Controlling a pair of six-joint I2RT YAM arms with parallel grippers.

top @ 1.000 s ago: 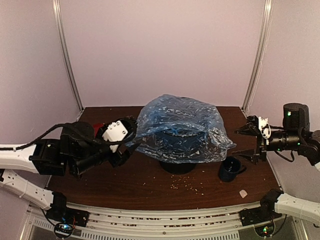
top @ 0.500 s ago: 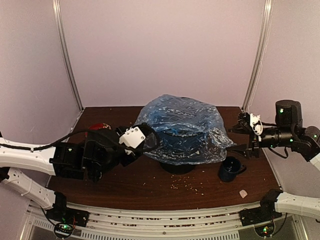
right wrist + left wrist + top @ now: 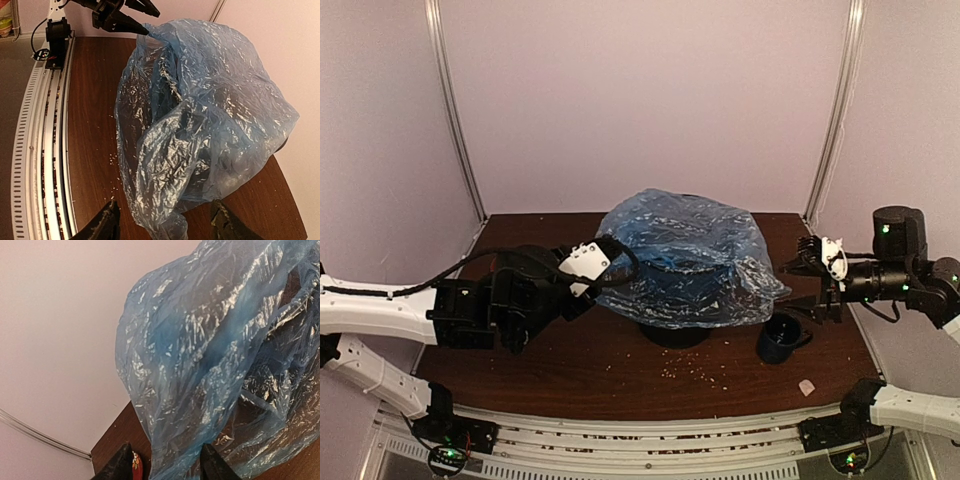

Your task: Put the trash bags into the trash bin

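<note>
Grasping stage: flanking the wrinkly translucent light-blue plastic bag (image 3: pixel 685 255), draped over the round black wire-mesh bin (image 3: pixel 672 335) mid-worktop, with left gripper (image 3: pixel 165 467) and right gripper (image 3: pixel 165 225) both spread, unclamped. Next, likely: pinch film, push inside.

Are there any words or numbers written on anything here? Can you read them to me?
No, nothing here can be read.
The blue bag is plain crinkly film with no print.
The mug shows no writing.
The red thing at the bottom of the left wrist view has small coloured marks, too blurred to read.
</note>
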